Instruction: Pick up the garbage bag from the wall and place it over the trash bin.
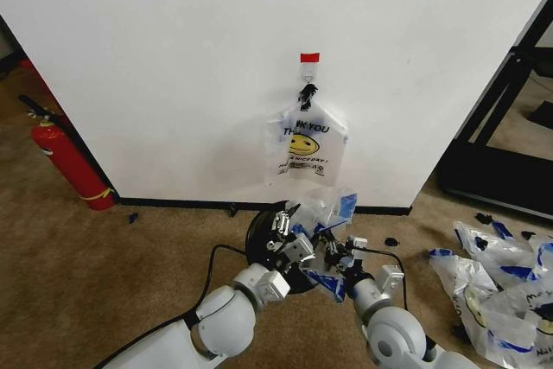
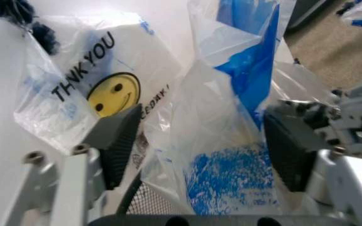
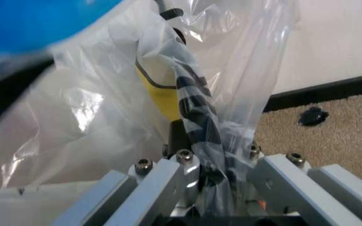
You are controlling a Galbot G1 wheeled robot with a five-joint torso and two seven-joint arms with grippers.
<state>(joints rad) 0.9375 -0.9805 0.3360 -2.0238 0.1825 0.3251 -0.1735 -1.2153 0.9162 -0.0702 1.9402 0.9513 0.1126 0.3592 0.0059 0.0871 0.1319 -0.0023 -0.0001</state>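
Both grippers work low at the foot of the wall (image 1: 173, 58), over the trash bin (image 1: 259, 244), with the garbage bag (image 1: 327, 206) bunched between them. The right gripper (image 1: 340, 258) has its fingers pressed together on a twisted fold of the bag's film — the right wrist view shows the pleated plastic, with black and yellow print, pinched between the two metal fingers and rising away from them. The left gripper (image 2: 197, 146) stands apart, its two dark ribbed pads (image 2: 121, 141) on either side of the crumpled clear-and-blue plastic without squeezing it; just beneath those pads shows the dark rim of the bin. The bag thus sits directly above the bin's mouth, between the two grippers, bulging upward and away from them toward the wall. Beyond the left gripper's fingertips a second smiley bag (image 1: 304, 144) with "THANK YOU" print hangs from a red-topped hook (image 1: 309, 60) on the wall. More loose bags (image 1: 501, 291) lie on the brown carpet (image 1: 104, 283) off to the right gripper's outer side — and a red fire extinguisher (image 1: 69, 162) stands well away on the left.
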